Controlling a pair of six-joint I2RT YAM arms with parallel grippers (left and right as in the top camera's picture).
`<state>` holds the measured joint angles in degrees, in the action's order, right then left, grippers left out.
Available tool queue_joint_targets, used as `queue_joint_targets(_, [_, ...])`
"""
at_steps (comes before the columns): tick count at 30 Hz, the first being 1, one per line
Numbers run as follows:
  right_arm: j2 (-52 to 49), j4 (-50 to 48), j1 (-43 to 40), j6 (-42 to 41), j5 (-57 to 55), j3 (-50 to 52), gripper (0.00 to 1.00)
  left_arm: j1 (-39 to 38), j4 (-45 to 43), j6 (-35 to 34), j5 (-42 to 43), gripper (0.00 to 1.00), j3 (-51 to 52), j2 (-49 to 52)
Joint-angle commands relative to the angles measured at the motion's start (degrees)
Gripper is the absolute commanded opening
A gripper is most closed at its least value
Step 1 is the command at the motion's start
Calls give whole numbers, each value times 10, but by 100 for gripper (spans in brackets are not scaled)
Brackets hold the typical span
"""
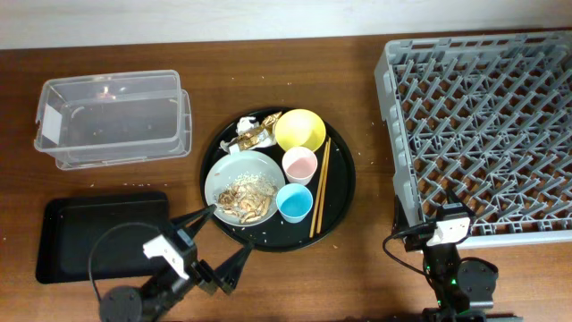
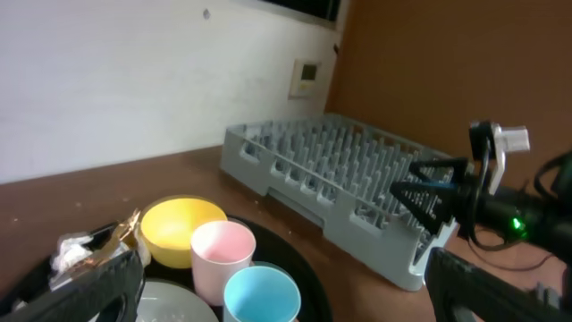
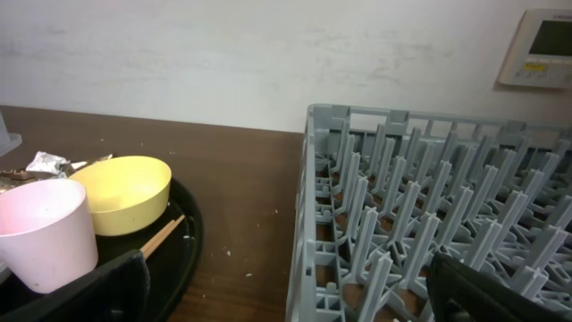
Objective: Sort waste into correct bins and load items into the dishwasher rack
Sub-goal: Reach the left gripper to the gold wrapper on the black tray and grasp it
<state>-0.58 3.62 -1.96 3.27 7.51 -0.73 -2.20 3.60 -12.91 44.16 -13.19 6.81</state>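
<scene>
Overhead: left gripper is spread wide and empty, one fingertip at the rim of the plate of rice scraps. Right gripper is at the dishwasher rack edge, spread unclear.
Left wrist: fingers wide apart, nothing held; pink cup is ahead.
Right wrist: fingers wide apart, empty; yellow bowl is on the left.

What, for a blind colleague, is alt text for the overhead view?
A round black tray holds a yellow bowl, pink cup, light-blue cup, wooden chopsticks and a grey-green plate of food scraps. Right: grey pegged plastic rack; left: clear plastic box, shallow black tray.
</scene>
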Motion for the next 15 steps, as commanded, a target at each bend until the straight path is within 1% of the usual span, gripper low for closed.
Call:
queue_joint_targets(1, [3,2,-3,1,-3,4,98,0,123,64,-80,99,-162,161])
queue_joint_targets(2, [3,2,-3,1,-3,4,98,-1,181,63,-75,99,-231,239])
queue_joint_targets(3, [3,2,-3,1,-3,4,98,0,185,63,-28,99,-262,285])
queue_joint_targets(4, [3,2,-3,2,-3,4,98,0,162,59,51,99,-274,317])
queue_joint_targets(5, [3,2,-3,2,-3,4,98,-1,116,59,93,99,-274,339])
queue_joint_targets(6, [3,2,-3,2,-3,4,98,-1,108,57,82,99,-281,351])
queue_joint_targets(7, [3,2,-3,2,-3,4,98,-1,137,48,28,99,-310,376])
queue_joint_targets(8, [3,2,-3,2,-3,4,98,-1,207,50,-26,99,-370,421])
queue_joint_targets(9, [3,2,-3,2,-3,4,98,-6,300,87,-68,99,-473,500])
queue_joint_targets(11, [3,2,-3,1,-3,4,98,-37,422,127,-155,99,-612,607])
queue_joint_targets(12, [3,2,-3,1,-3,4,98,-66,454,153,-170,99,-688,684])
queue_joint_targets(13, [3,2,-3,1,-3,4,98,-75,452,154,-170,99,-699,716])
queue_joint_targets(14, [3,2,-3,1,-3,4,98,-76,454,145,-136,99,-697,749])
queue_joint_targets(15, [3,2,-3,1,-3,4,98,-77,436,145,-104,99,-698,777])
